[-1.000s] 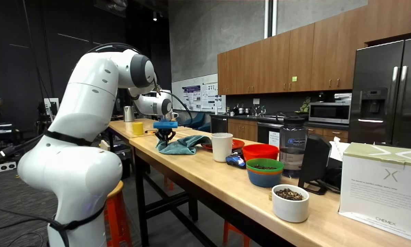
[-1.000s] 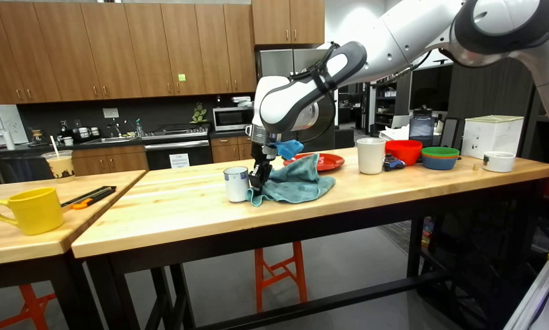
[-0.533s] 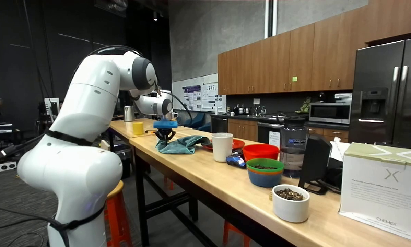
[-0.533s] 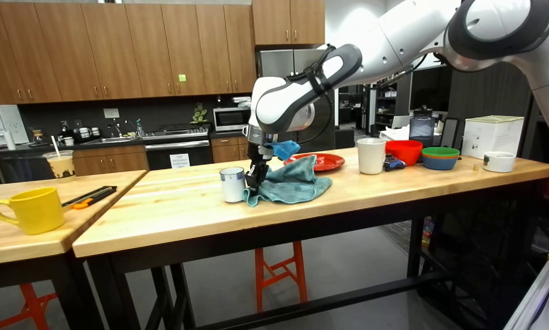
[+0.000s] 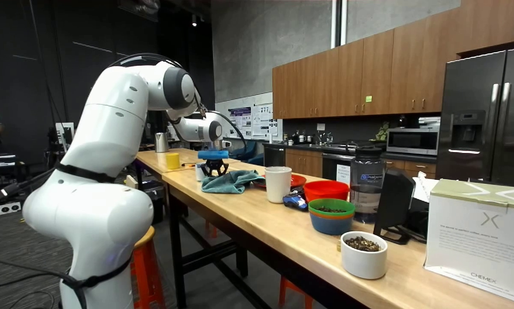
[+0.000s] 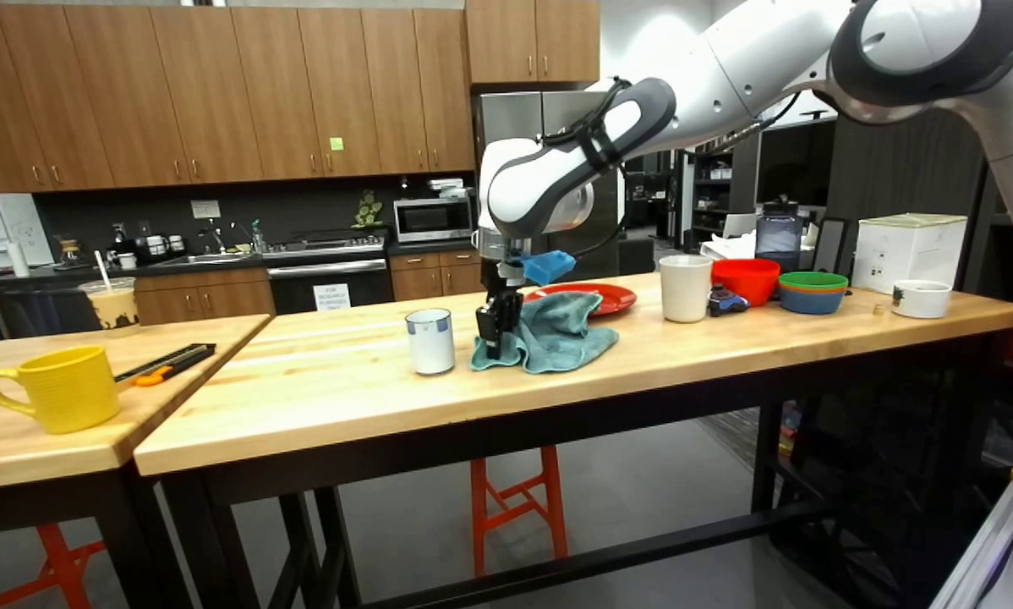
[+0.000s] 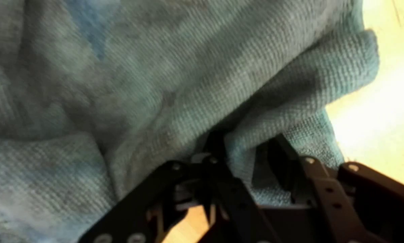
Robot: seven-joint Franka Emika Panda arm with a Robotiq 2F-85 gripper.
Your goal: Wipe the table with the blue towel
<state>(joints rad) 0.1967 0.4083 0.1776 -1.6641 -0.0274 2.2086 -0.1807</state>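
Note:
The teal-blue towel (image 6: 566, 338) lies crumpled on the wooden table (image 6: 303, 381), with one fold standing up at its right in an exterior view. The towel also shows in an exterior view (image 5: 226, 183) and fills most of the wrist view (image 7: 121, 84). My black gripper (image 6: 490, 342) points down at the towel's left end, with its tips at table height. In the wrist view the gripper (image 7: 247, 145) has a bunched fold of towel between its fingers, and both fingers appear to touch it. The fingertips are partly hidden by cloth.
A white mug with a blue-patterned rim (image 6: 430, 342) stands left of the gripper, apart from it. A red plate (image 6: 604, 298) lies behind the towel. A white cup (image 6: 686, 289), red bowl (image 6: 747, 279) and stacked bowls (image 6: 813, 294) stand to the right.
In an exterior view my gripper first went slightly left, with the mug shifting left beside it. Then gripper and towel moved right, opening a gap to the mug.

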